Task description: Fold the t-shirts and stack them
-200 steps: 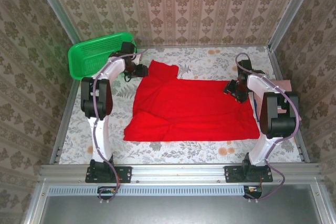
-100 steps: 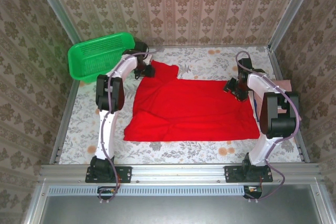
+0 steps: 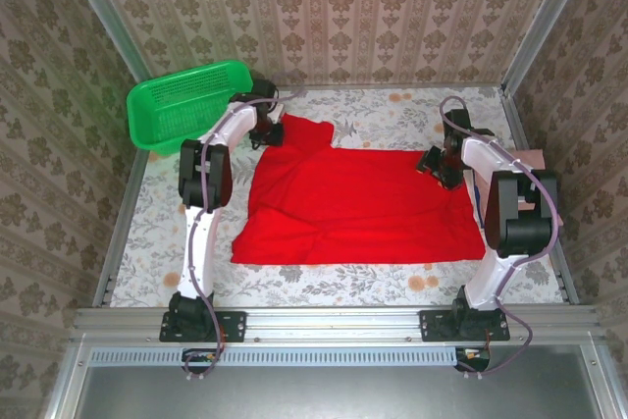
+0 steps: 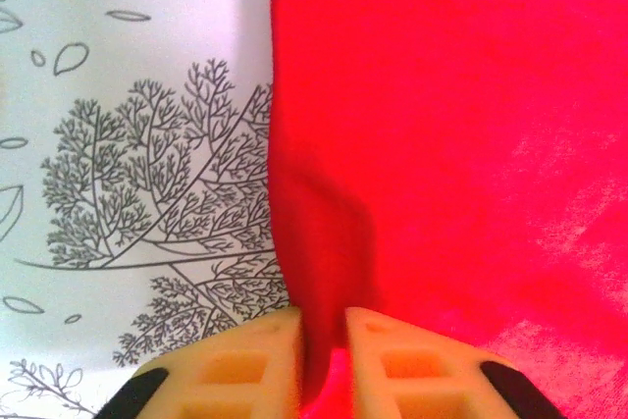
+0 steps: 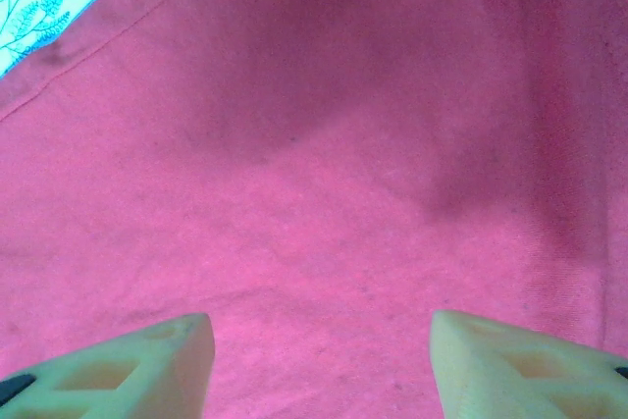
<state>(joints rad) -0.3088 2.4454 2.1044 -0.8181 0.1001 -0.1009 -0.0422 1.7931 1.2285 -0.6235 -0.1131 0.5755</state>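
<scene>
The red t-shirt [image 3: 358, 205] lies spread flat across the middle of the table [image 3: 392, 108], with one sleeve reaching toward the far-left corner. My left gripper [image 4: 322, 329] is at that sleeve's left edge, and its jaws pinch a raised fold of the red cloth. My right gripper [image 5: 319, 331] sits low over the shirt's far-right corner, jaws spread wide above the cloth. The green basket [image 3: 182, 100] rests at the far-left corner. The pink t-shirt [image 3: 535, 157] peeks out at the right edge, behind my right arm.
</scene>
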